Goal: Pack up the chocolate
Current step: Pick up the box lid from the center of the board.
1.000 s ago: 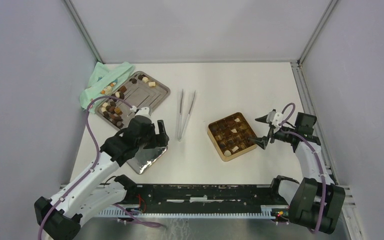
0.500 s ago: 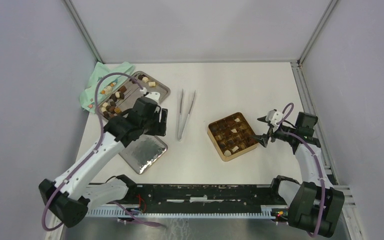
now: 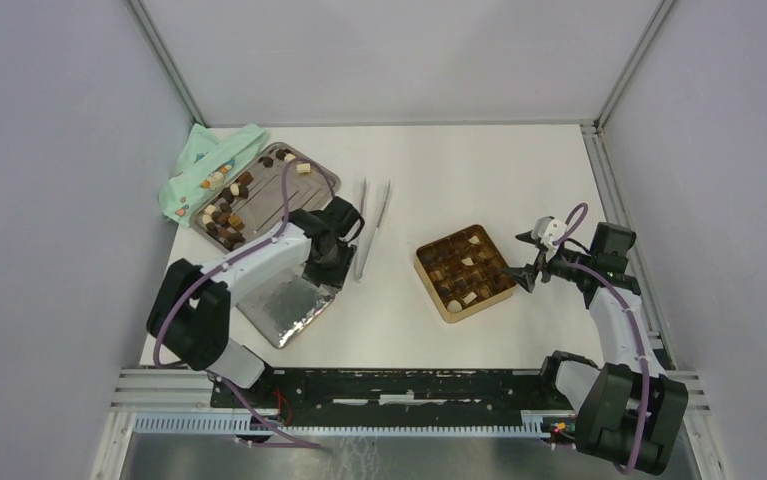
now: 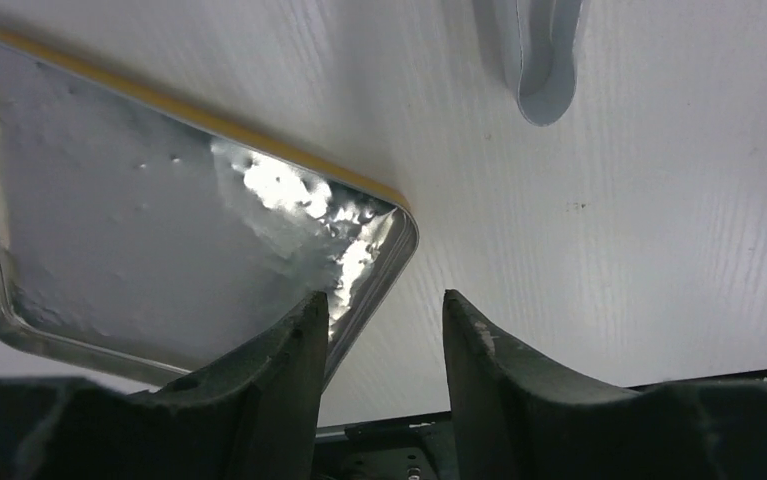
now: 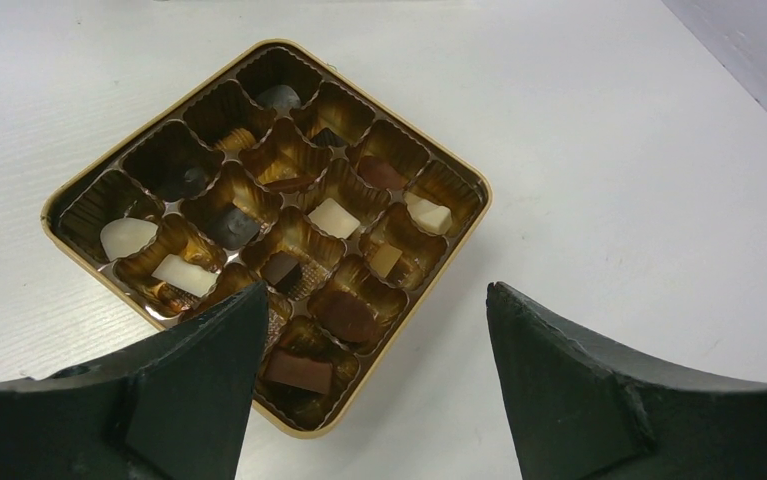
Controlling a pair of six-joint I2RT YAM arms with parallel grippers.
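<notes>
Left gripper (image 4: 384, 303): narrow gap, nothing held, over tray (image 4: 109, 230) corner. Right gripper (image 5: 377, 290): wide, nothing held, facing tin (image 5: 51, 212) of chocolate (image 5: 334, 217).

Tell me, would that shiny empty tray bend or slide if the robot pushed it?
Probably slides: the empty tray lies flat on the smooth white table. It looks thin and dimpled, so it might bend a bit. Likely light too, with nothing on it.
</notes>
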